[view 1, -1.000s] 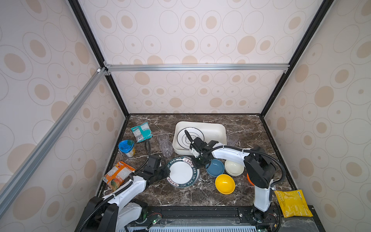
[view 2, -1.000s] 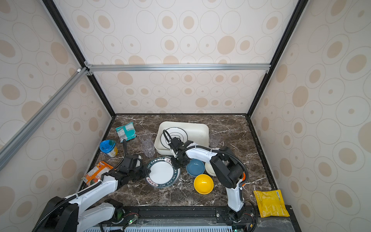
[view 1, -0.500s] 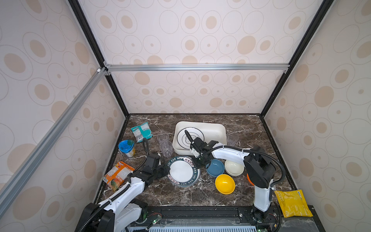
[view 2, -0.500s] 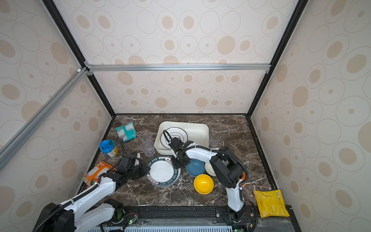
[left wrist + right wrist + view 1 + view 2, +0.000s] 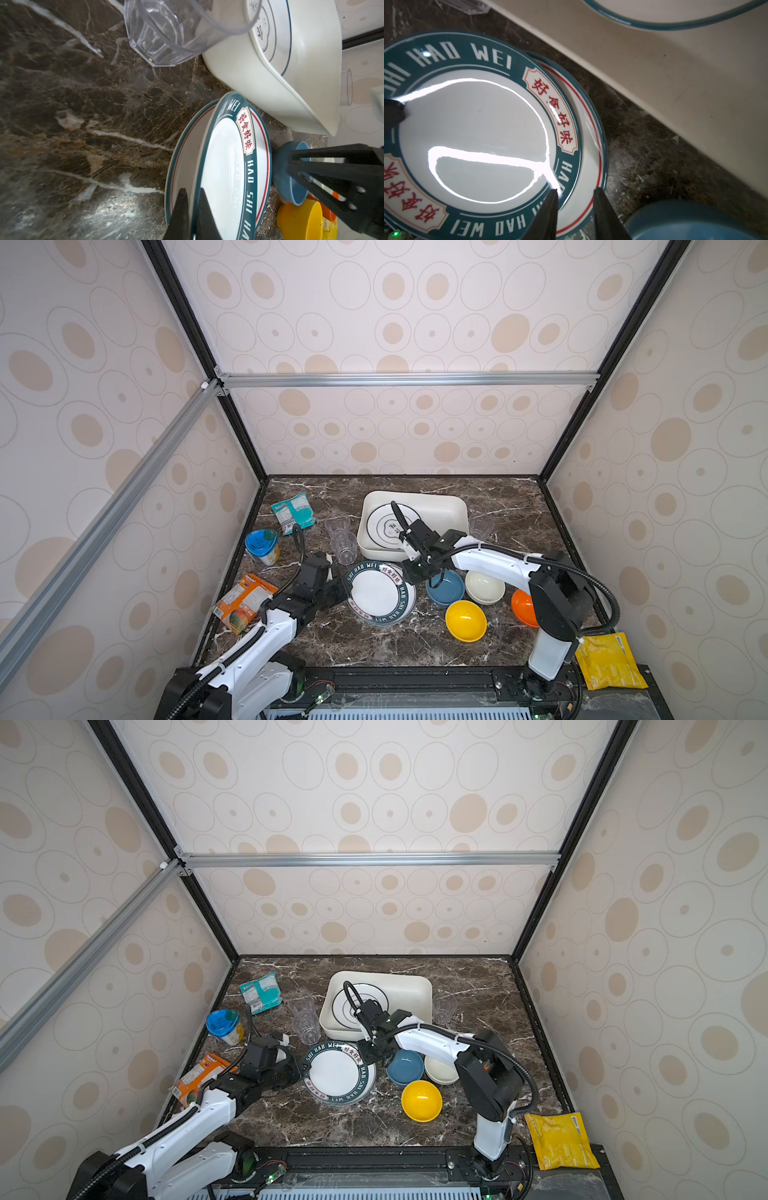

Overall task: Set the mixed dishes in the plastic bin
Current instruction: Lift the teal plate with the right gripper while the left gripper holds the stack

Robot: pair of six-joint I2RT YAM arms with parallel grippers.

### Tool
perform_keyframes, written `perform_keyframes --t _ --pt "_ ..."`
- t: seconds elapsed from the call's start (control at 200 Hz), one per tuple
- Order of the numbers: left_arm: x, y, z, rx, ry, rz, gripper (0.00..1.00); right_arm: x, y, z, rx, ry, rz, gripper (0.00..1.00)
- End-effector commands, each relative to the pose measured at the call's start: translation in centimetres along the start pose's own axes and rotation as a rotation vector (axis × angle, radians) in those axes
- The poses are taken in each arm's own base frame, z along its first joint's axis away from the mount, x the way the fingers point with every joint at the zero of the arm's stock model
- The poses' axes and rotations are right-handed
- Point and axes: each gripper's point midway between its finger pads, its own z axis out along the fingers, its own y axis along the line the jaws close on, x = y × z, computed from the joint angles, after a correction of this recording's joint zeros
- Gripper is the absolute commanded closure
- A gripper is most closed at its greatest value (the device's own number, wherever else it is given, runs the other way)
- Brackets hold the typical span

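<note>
L claw point(image 5: 192, 194) pinched shut on rim of top plate point(image 5: 226, 166), which is tilted up off lower plate point(image 5: 182, 158) mid worktop point(image 5: 374, 643), just front of bin point(image 5: 451, 510) at back-centre. R claw point(image 5: 575, 193) narrowly open, straddling both rims on opp. side. Worktop: dark brown marble w/ white veins. Walls point(image 5: 395, 315): cream panels w/ beige ovals, black frame, alu rail point(image 5: 407, 379).

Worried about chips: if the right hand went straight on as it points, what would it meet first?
Probably the dark rim of the top plate, just beyond the right hand; depth is unclear.
</note>
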Motion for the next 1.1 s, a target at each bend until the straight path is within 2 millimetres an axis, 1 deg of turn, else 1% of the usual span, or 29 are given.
perform_keyframes --t 0.0,0.13,0.36,0.395,0.46,0.64,0.865,0.985,1.095 --pt "-1.6 -1.8 -1.1 0.035 -0.04 0.011 1.0 -0.2 -0.6 -1.2 -0.015 -0.024 0.049 0.67" --pt "-1.9 -2.8 -1.5 0.067 -0.039 0.018 1.0 -0.6 -0.7 -1.8 -0.021 -0.039 0.057 0.67" --pt "-2.5 -4.5 -2.8 0.104 -0.032 0.053 1.0 -1.0 -0.6 -2.7 -0.063 -0.059 0.083 0.67" --pt "-2.5 -4.7 -3.0 0.109 -0.029 0.057 1.0 -1.1 -0.7 -2.8 -0.065 -0.062 0.089 0.65" --pt "-2.6 -5.1 -3.3 0.116 -0.026 0.065 1.0 -1.3 -0.7 -3.1 -0.076 -0.069 0.097 0.64" --pt "-2.8 -6.4 -4.2 0.155 -0.02 0.078 1.0 -2.3 -0.9 -4.7 -0.11 -0.107 0.133 0.61" --pt "-5.1 -9.2 -5.6 0.271 -0.092 0.053 1.0 -3.5 -1.3 -6.6 -0.207 -0.145 0.201 0.58" --pt "-6.2 -10.1 -5.5 0.313 -0.122 0.027 1.0 -4.0 -1.2 -7.1 -0.274 -0.155 0.242 0.58" --pt "-6.9 -10.5 -5.2 0.338 -0.135 0.006 1.0 -4.3 -1.7 -7.2 -0.297 -0.169 0.276 0.58"
